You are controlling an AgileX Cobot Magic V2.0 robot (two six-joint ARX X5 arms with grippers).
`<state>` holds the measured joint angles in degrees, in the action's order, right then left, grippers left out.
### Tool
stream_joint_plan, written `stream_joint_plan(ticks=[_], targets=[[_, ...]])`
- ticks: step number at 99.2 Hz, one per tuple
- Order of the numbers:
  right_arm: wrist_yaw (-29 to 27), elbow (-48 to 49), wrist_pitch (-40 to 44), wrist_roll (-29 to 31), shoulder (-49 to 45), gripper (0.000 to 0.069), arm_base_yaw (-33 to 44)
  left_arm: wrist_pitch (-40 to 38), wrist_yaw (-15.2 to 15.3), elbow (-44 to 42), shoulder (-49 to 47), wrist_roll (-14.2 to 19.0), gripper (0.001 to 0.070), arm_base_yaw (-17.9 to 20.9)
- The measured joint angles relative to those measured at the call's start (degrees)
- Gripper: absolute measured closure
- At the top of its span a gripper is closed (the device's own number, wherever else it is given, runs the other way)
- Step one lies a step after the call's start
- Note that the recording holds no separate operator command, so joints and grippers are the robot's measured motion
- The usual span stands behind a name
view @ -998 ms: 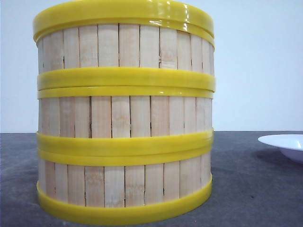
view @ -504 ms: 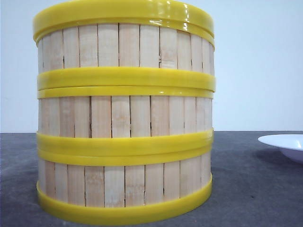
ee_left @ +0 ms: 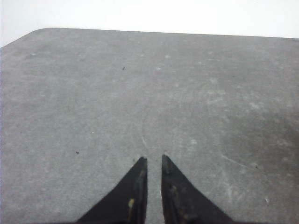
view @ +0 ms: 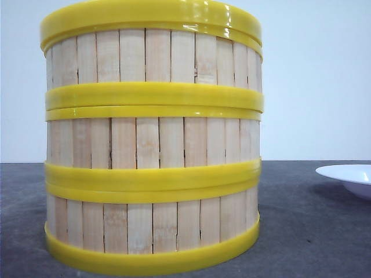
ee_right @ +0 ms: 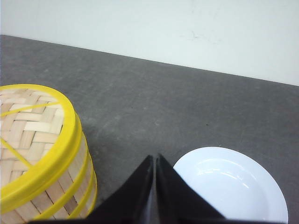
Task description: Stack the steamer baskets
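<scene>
Both grippers, left [ee_left: 154, 161] and right [ee_right: 154, 158], hang clenched, empty, beside stacked steamer baskets [view: 152, 139].

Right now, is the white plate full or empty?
Empty, where visible. The right wrist view shows the white plate with a bare glossy bowl; the right hand covers its near edge. The front view shows only its rim.

Three steamer baskets [view: 152, 145] stacked upright on grey table [view: 313, 231]; white plate [view: 350, 176] at right edge, apart.
</scene>
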<state>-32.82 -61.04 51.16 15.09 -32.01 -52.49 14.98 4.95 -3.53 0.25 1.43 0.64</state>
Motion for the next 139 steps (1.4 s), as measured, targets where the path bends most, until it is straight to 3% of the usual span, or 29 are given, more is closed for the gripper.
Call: stream_joint_plan(ticks=[108, 139], targets=[[-0.4, 0.0, -0.6, -1.9, 0.0, 0.0686, 0.2, -0.1, 0.0, 0.0, 0.0, -0.4, 0.0681, 0.0], [-1.4, 0.9, -8.2, -11.1, 0.0, 0.0686, 14.7, -0.1, 0.0, 0.0, 0.0, -0.4, 0.0681, 0.0]])
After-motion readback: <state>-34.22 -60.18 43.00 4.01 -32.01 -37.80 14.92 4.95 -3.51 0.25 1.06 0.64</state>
